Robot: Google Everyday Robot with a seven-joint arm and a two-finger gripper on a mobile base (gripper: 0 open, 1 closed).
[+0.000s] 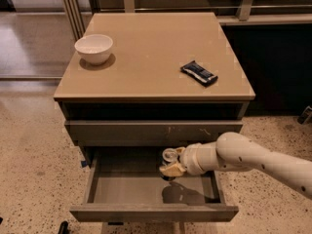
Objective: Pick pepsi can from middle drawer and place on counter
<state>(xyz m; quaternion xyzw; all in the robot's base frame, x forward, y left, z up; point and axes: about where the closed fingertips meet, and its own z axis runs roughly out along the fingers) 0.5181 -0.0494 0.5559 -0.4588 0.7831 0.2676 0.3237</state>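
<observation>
The middle drawer (122, 189) is pulled open below the counter (151, 48). My gripper (170, 167) comes in from the right on a white arm and hangs inside the drawer, near its back right. It is shut on the pepsi can (169, 156). Only the can's silver top and a dark sliver under the tan fingers (171, 170) show. The can is held a little above the drawer floor, with a shadow on the floor below it.
A white bowl (94, 48) stands at the counter's back left. A flat dark snack-bar wrapper (199, 73) lies on its right side. The scratched drawer front (153, 129) is shut above the open drawer. Speckled floor (34, 169) lies around the cabinet.
</observation>
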